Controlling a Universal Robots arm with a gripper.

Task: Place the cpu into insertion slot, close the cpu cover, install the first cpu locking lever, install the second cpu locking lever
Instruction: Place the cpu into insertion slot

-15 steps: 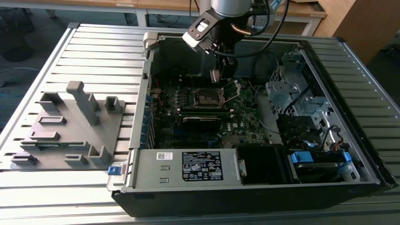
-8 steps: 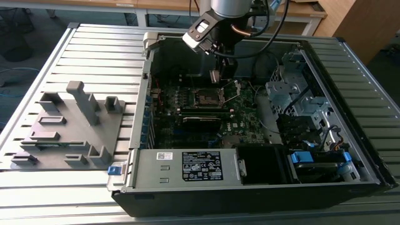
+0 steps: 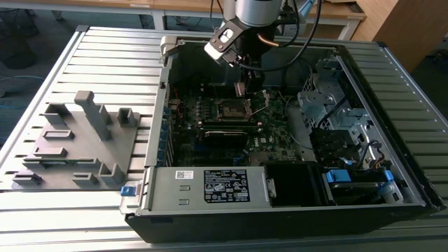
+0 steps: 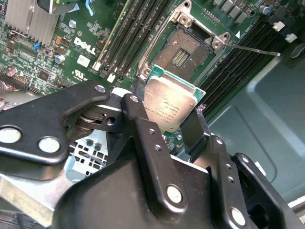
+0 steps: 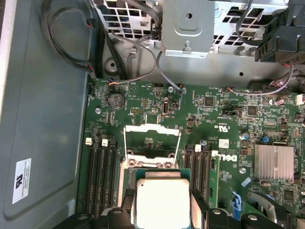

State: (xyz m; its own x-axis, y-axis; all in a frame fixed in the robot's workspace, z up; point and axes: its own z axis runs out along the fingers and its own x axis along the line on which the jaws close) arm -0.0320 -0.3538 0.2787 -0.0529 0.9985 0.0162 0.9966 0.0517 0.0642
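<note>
— Pincer (image 4: 169, 109) on the arm: what has it got?
— Its two black fingers (image 4: 143, 133) are clamped on opposite edges of the cpu (image 4: 172, 101) and stand no wider apart than the chip. The chip sits tilted between them, silvery top showing.

— And the setting, big to small?
— An open computer case (image 3: 280, 231) lies on a slatted table (image 3: 105, 52). A grey fixture plate (image 3: 77, 152) sits just beside the case, at the exterior view's left. The green motherboard (image 5: 214, 119) lies flat inside, and long black memory sticks (image 5: 100, 176) flank the socket on both sides.

— Where is the chip against the socket?
— It hangs over the insertion slot (image 4: 183, 50) but is not seated, and the slot's dark centre is bare. The cpu cover (image 5: 143, 127) stands swung up from the slot's edge on the side toward the silver drive cage (image 5: 188, 24). The board shows through its cut-out. One thin locking lever (image 4: 252, 49) juts out free beside the slot.
</note>
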